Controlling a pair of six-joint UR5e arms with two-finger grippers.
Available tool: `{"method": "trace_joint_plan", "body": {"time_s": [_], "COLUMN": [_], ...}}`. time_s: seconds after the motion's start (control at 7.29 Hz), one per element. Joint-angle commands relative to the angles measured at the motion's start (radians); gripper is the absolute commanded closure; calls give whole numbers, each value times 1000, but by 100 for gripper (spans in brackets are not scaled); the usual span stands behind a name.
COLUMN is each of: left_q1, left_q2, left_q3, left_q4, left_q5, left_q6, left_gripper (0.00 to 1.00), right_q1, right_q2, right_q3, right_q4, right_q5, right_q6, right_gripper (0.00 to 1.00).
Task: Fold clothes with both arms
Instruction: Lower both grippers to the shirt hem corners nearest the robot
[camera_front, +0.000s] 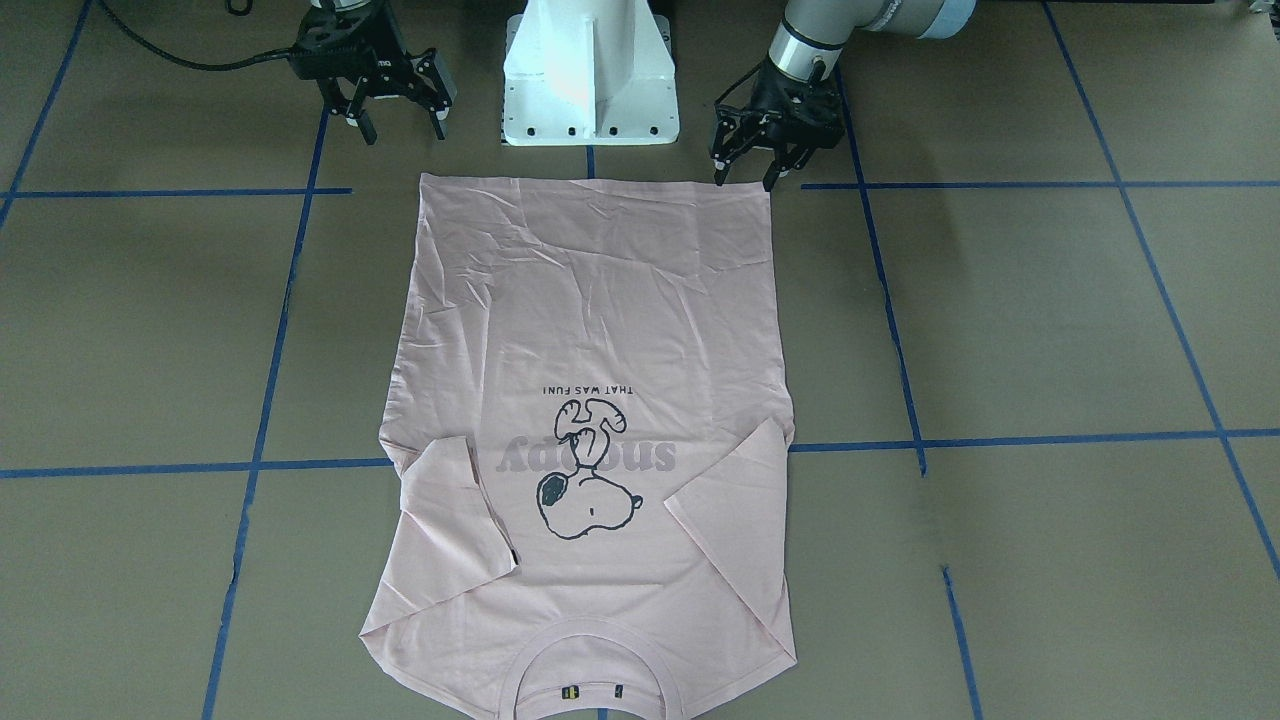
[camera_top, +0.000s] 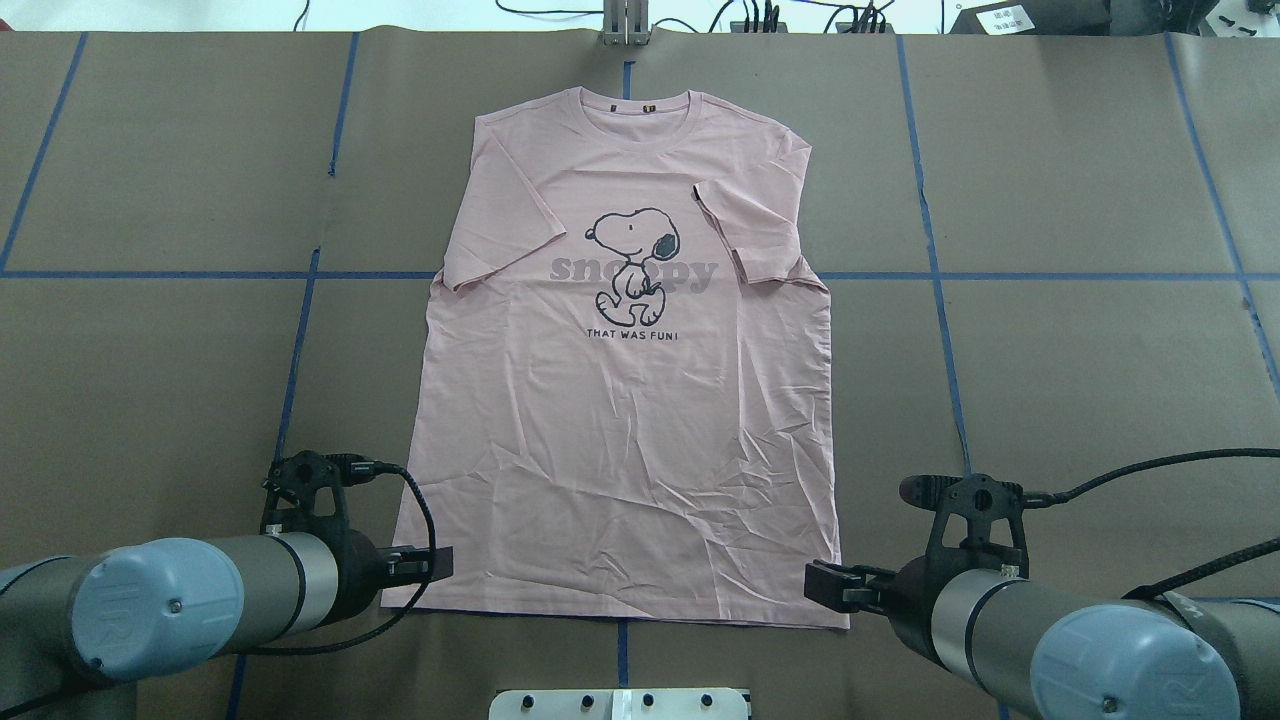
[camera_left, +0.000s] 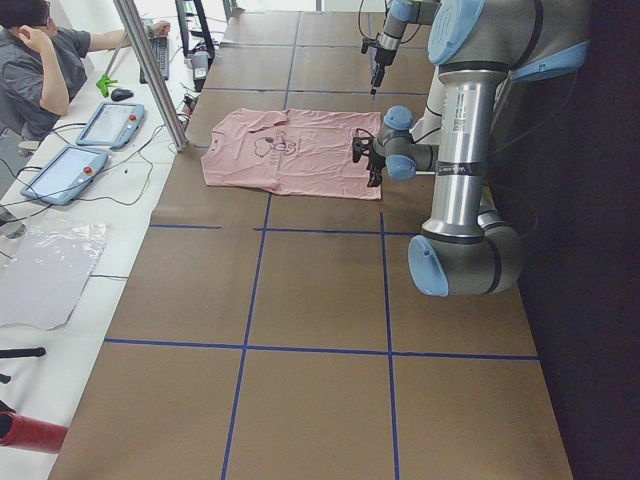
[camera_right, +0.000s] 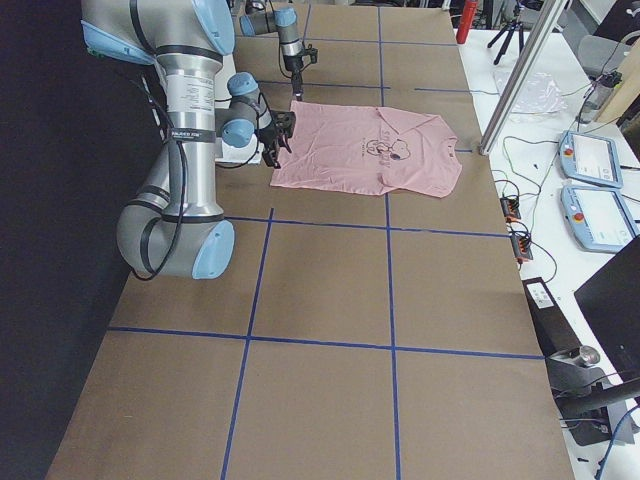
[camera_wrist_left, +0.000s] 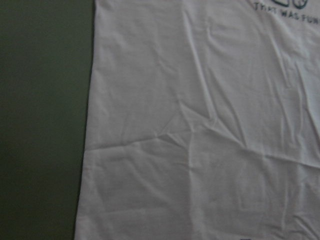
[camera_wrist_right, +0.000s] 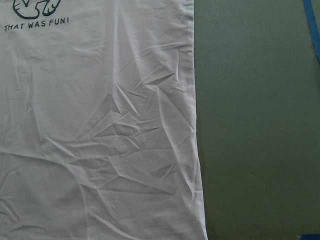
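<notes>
Here, we see the pale pink T-shirt (camera_top: 620, 440) lying flat and print-up in the middle of the brown counter (camera_top: 1080, 350), collar (camera_top: 635, 100) away from the robot, hem (camera_top: 620, 610) toward it. Both sleeves are turned in over the chest; the body folds, we judge, are not yet begun. The left gripper (camera_front: 745, 172) stands with jaws apart just beside one hem corner, while the right gripper (camera_front: 402, 125), jaws likewise apart and holding nothing, sits a little back from the other. The hem runs straight, though the cloth above it is creased. We see open counter on both sides of the shirt; the white pedestal (camera_front: 590, 70) sits close behind the hem, between the grippers.
</notes>
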Motion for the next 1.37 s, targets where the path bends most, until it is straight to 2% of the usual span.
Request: {"method": "trace_joint_plan", "body": {"time_s": [0.0,0.41,1.23], "left_q1": [8,22,46], "left_q2": [23,15,15], "left_q3": [18,54,51], "left_q4": [1,2,2], "left_q5": [3,2,0], "left_q6": [-13,-12,-10], "left_gripper": [41,54,58], "right_q1": [-8,-8,-8], "right_q2": [3,3,0], "right_q3": [0,-1,-3], "right_q4": [2,2,2], "right_q5": [-10,-18,-20], "right_q6": [4,4,4], "right_gripper": [0,0,0]}}
